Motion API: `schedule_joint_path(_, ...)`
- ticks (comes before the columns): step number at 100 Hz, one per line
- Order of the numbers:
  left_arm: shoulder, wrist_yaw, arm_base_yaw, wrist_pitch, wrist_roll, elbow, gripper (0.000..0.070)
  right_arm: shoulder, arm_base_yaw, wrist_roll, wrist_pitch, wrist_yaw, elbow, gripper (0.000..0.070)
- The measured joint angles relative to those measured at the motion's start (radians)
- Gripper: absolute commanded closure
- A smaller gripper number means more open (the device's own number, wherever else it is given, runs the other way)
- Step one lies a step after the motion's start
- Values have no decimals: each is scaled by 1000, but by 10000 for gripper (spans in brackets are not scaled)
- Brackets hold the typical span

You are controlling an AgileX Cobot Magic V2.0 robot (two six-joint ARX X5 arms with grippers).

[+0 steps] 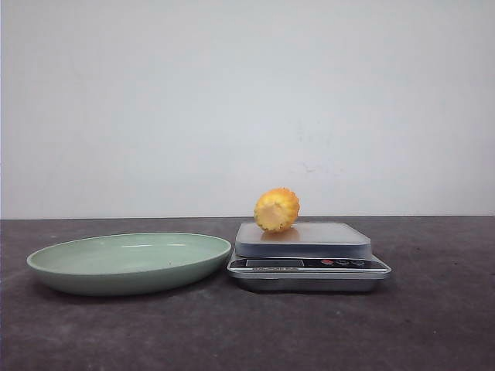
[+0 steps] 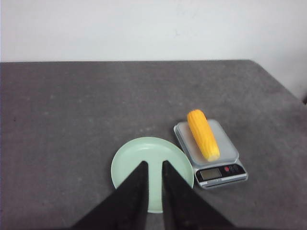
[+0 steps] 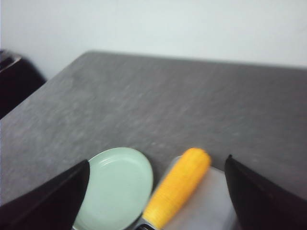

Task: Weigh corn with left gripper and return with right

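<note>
Front view: corn (image 1: 276, 209) lying on scale (image 1: 308, 267) platform, pale cut end twd camera; green plate (image 1: 128, 263) just beside scale on its left, both on dark bench (image 1: 433, 325). Left wrist view: left hand (image 2: 153, 191) over plate, fingers nearly together w/ narrow gap, holding nothing. Right wrist view: right hand (image 3: 156, 191) spread wide above corn, not touching it; picture blurred.

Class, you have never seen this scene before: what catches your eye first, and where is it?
The bright yellow-orange corn cob lies on the silver digital kitchen scale. Beside the scale, on the robot's left, sits an empty pale green plate on the dark grey table.
</note>
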Motion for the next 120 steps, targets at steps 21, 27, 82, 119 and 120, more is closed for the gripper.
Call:
schedule_joint_path(21,-13,0,0,32,4,6,700,228,137,106,86,136,13,151)
schedule_joint_path(27,-13,0,0,31,4,6,700,312,157,129,87,141,26,151)
schedule_joint_path(82,-13,75,0,21,6,6,700,815,181,194,-161,323,296,260)
schedule_joint_path(119,-13,76,0,15,56,6,700,833,189,184,-213,319,300,700)
schedule_joint_path(120,-13,76,0,15,57,6,700,833,189,183,-214,319,300,700)
